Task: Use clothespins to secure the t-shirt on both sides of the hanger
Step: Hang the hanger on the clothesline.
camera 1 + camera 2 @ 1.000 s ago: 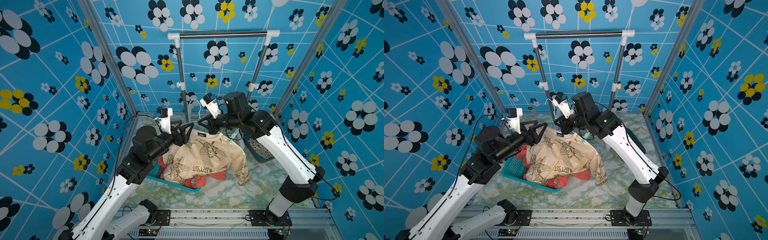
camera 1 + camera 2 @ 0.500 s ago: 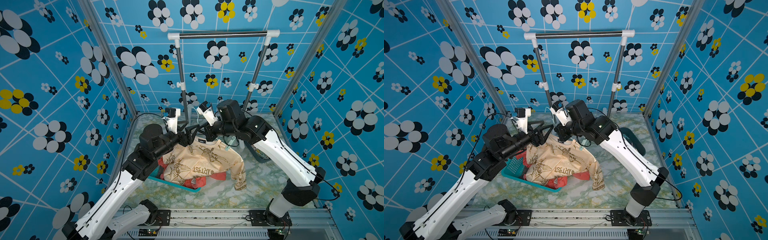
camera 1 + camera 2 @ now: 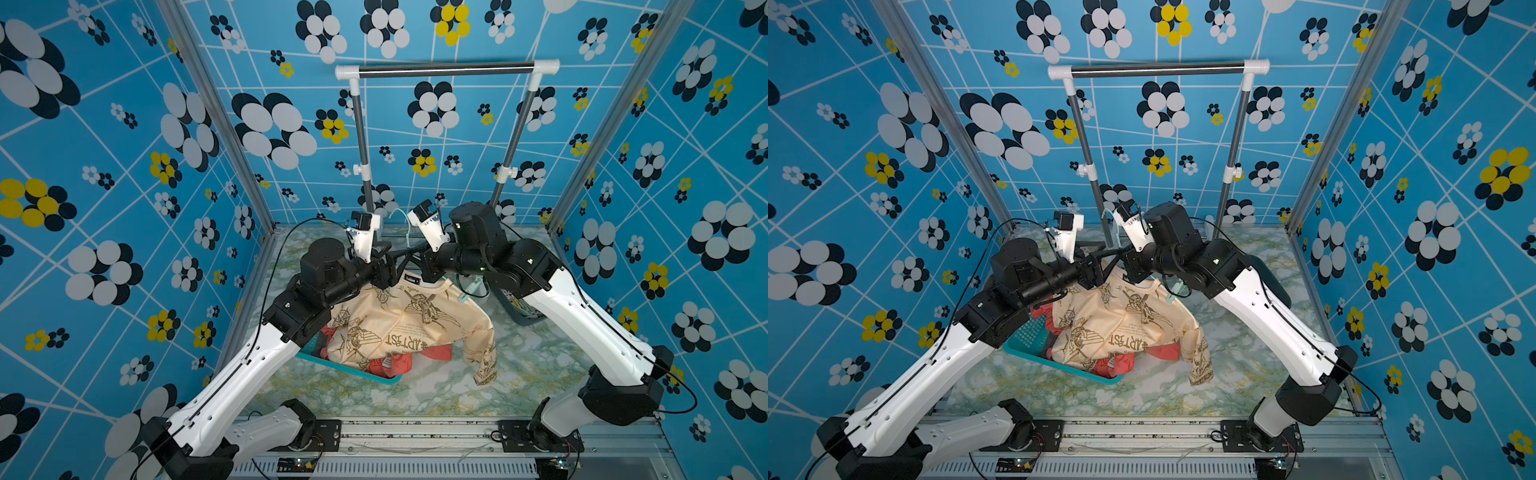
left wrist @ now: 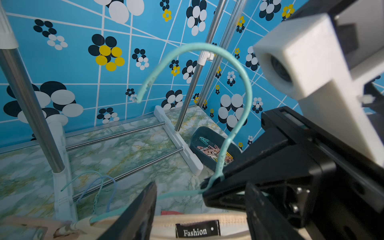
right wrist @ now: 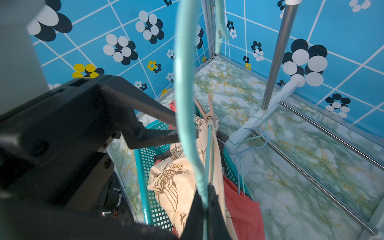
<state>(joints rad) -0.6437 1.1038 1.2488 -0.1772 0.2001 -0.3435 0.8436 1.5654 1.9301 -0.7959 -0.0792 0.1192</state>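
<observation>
Most of the clothespins [image 4: 212, 150] lie in a dark oval tray [image 4: 199, 135] on the table by the rack's foot: a loose heap of pink, beige, yellow and mint plastic clips. In both top views the R arm covers nearly all of that tray.

One pinkish pin [image 5: 208, 113] is clipped on the t-shirt [image 3: 407, 320] at a hanger shoulder, seen best from the R wrist cam. The other shoulder has a mint pin on it, seen in both top views.

R gripper [image 5: 205, 199] is pinched tight on the hanger [image 5: 184, 83] wire just below its hook. L gripper [image 5: 177, 129] jaws stand apart w/ the hook's neck btwn them; contact can't be told. From above, both sets of fingertips merge into one black mass.

Teal lattice basket [image 3: 1025, 336] holds coral-red cloth [image 5: 243, 207]. The cream printed tee hangs partly over it, w/ one sleeve out past the rim over the marbled table [image 3: 540, 374].

Two thin spare hangers [image 4: 99, 182] lie by the rack [image 3: 446, 70] base.
</observation>
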